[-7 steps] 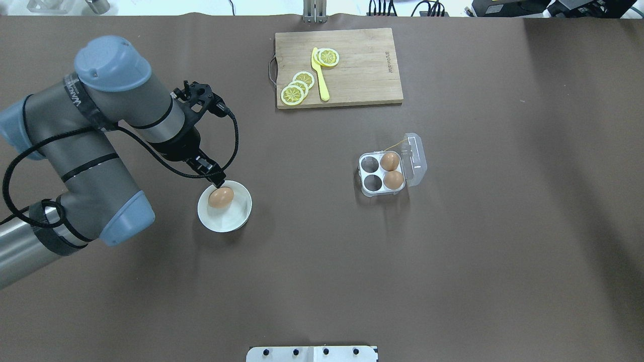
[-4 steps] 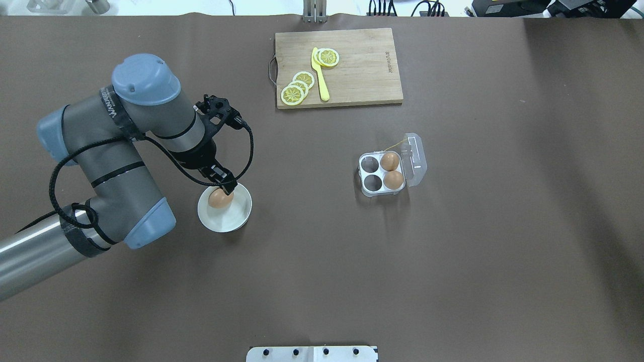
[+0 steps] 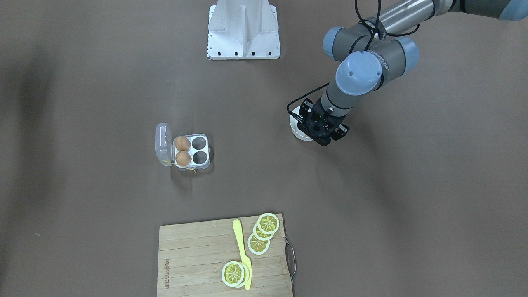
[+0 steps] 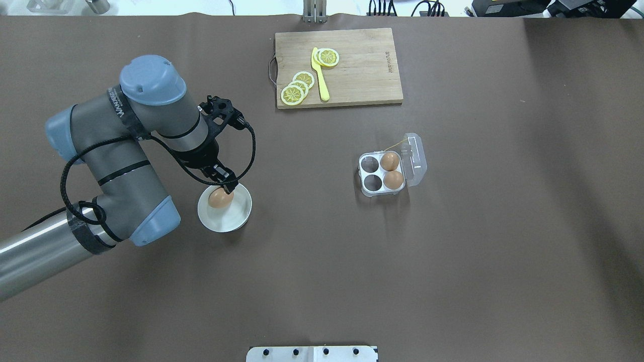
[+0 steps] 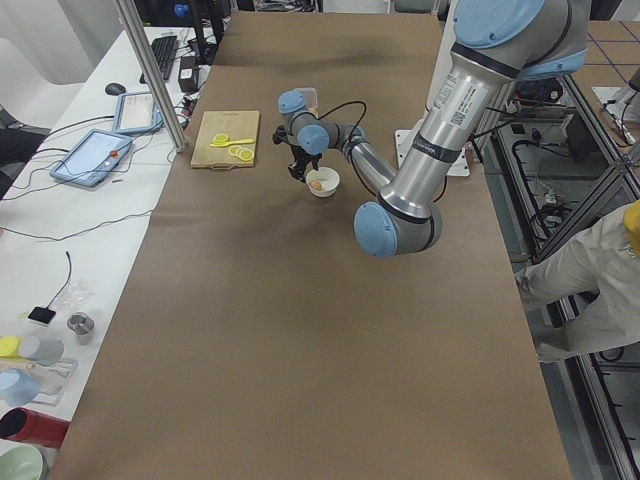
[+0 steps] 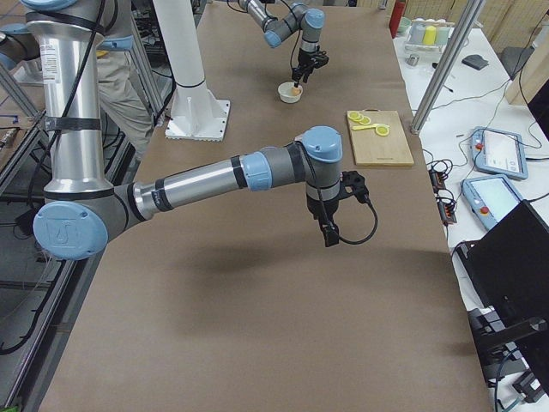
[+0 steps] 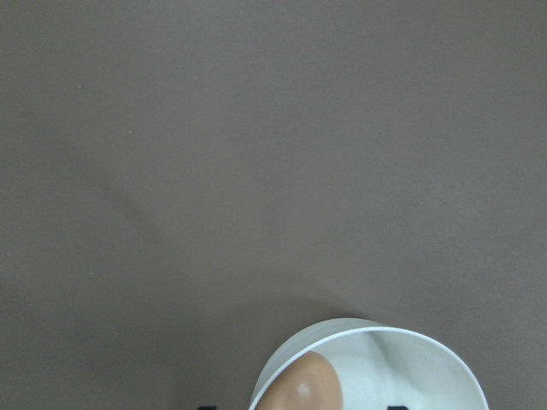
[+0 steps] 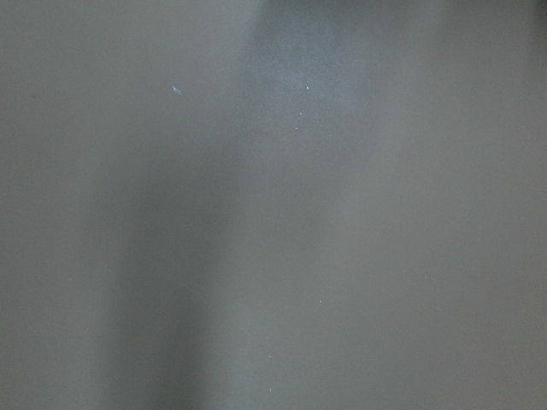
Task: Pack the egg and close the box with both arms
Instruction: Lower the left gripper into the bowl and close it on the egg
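Note:
A light-brown egg (image 4: 219, 199) lies in a round white bowl (image 4: 237, 213) at the table's left. My left gripper (image 4: 227, 185) hangs over the egg's far side and is open. In the left wrist view the egg (image 7: 303, 386) sits at the bottom edge inside the bowl (image 7: 402, 336), between the two dark fingertips. The clear box (image 4: 381, 172) stands mid-table with its lid (image 4: 415, 158) open to the right. It holds two eggs (image 4: 389, 161) in its right cells; the left cells are empty. My right gripper (image 6: 330, 235) hangs above bare table; I cannot tell its state.
A wooden cutting board (image 4: 362, 75) with lemon slices (image 4: 297, 88) and a yellow knife (image 4: 320, 75) lies at the far side. The white robot base (image 3: 243, 29) stands at the near edge. The right wrist view shows only blurred brown table.
My left gripper has moved only a little and still hangs over the far side of the egg in the bowl. The egg and box have not moved.

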Robot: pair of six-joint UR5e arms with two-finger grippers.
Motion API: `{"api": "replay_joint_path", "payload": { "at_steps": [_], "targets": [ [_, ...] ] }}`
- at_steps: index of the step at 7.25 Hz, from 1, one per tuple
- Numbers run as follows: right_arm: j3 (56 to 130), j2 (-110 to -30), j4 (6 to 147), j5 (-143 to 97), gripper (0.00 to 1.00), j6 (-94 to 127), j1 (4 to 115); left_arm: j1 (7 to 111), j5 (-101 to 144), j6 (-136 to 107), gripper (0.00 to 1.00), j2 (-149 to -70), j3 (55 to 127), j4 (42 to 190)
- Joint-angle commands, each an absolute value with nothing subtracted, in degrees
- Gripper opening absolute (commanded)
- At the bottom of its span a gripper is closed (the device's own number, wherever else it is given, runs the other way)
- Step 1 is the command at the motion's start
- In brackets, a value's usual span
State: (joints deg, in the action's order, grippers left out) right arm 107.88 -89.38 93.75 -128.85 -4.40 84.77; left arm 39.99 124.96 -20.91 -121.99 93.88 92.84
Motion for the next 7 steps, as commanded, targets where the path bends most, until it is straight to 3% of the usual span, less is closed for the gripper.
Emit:
{"api": "replay_joint_path", "payload": {
  "at_steps": [1, 7],
  "targets": [
    [108.0, -89.4, 93.8, -128.8, 1.00, -4.4, 84.8, 39.9, 124.9, -20.9, 0.73, -121.7, 94.2, 92.8],
    [108.1, -89.3, 93.9, -128.8, 1.00, -4.4, 84.7, 37.2, 124.8, -21.4, 0.73, -121.4, 94.8, 92.9]
  ]
}}
